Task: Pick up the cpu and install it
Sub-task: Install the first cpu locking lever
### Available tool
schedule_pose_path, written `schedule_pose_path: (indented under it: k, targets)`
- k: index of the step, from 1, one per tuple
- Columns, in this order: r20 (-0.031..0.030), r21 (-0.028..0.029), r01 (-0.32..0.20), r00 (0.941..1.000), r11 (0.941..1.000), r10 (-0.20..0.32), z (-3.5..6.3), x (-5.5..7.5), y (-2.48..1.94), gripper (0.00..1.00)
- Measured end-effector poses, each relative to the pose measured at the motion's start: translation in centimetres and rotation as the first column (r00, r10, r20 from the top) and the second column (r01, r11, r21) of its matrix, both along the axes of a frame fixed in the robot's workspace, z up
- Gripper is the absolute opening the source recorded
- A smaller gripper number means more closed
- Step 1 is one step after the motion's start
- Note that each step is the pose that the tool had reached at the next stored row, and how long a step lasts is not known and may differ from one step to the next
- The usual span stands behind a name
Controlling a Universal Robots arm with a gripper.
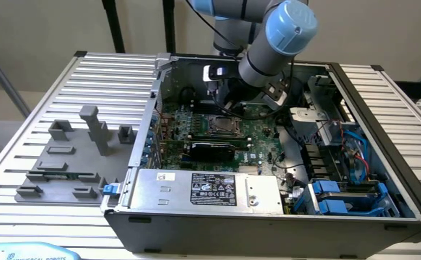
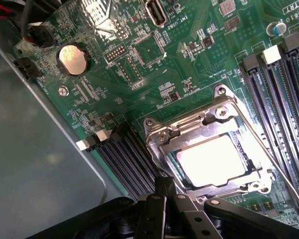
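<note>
Open computer case point(image 1: 383, 214) lying on the ribbed desk point(image 1: 44, 97), green board point(image 2: 154, 74) facing up. Arm reaching down into the case from the far side, with the gripper point(image 2: 165, 191) hanging just above the board.

Fingers point(image 2: 162, 186) pinched together, narrow, nothing between them. Tips right at the near edge of the metal socket frame point(image 2: 157, 134); touching it or just clear of it, cannot tell.

Cpu point(image 2: 214, 158) lying flat inside that frame, shiny silver top up, sitting square to the frame's sides. Already in the socket by the look of it, though whether the frame is latched down over it cannot be told. Thin wire lever point(image 2: 269, 154) running along one side of the frame, beside the memory slots point(image 2: 284, 89).

Key relation: cpu just beyond the fingertips, across the frame's edge, close by and not held. Long axis along the frame's near and far edges, being somewhat oblong.

In the exterior view, grey holder blocks point(image 1: 87, 135) standing on the desk on the exterior view's left, well apart from the arm. Silver power supply box point(image 1: 210, 189) at the case's near side.
</note>
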State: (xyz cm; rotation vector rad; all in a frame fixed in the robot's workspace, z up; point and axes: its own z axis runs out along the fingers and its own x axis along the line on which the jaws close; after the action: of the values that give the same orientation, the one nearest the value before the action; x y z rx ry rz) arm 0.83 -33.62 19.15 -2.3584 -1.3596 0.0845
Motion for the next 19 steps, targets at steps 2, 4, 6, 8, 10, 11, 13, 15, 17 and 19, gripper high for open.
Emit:
schedule_pose_path:
  k: [2,4,6,8,10,11,13,15,17,19]
  targets:
    - [-0.0004,0.0001,0.0,1.0,1.0,0.0,-0.05,0.3,0.0,0.11]
    - [-0.0013,0.0001,0.0,1.0,1.0,0.0,-0.09,0.6,0.0,0.11]
    - [-0.0021,0.0002,0.0,1.0,1.0,0.0,-0.12,0.8,0.0,0.11]
    - [-0.0024,0.0001,0.0,1.0,1.0,0.0,-0.17,1.0,0.0,0.11]
    - [-0.0026,0.0002,-0.001,1.0,1.0,0.001,-0.22,1.2,0.0,0.11]
    - [-0.0027,0.0003,-0.001,1.0,1.0,0.001,-0.25,1.3,0.0,0.11]
    - [-0.003,0.0002,-0.001,1.0,1.0,0.001,-0.3,1.4,0.0,0.11]
    - [-0.0033,0.0001,-0.002,1.0,1.0,0.002,-0.34,1.6,-0.02,0.11]
    - [-0.0037,0.0002,-0.003,1.0,1.0,0.003,-0.36,1.6,-0.08,0.11]
    - [-0.004,0.0008,-0.003,1.0,1.0,0.003,-0.38,1.7,-0.16,0.11]
